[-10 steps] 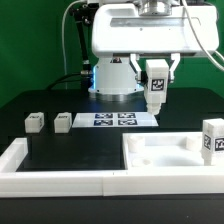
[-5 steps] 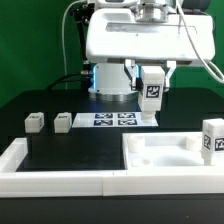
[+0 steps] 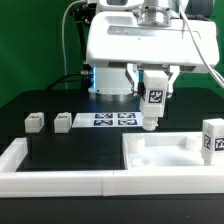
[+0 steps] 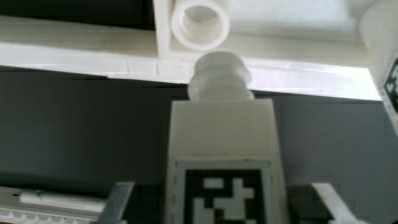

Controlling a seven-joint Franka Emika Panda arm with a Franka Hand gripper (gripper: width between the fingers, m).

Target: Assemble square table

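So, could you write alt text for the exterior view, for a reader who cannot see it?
The arm's gripper holds a white tagged table leg near the white square tabletop. Two more legs sit to the exterior view's left of the marker board, and a fourth leg stands at the right.

Blk table: slab, 2 legs, rail

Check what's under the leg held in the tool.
Wrist view shows the square table slab rim and a round hole beyond the tip of the leg in the tool. The spot directly beneath the tip is covered by the leg itself.
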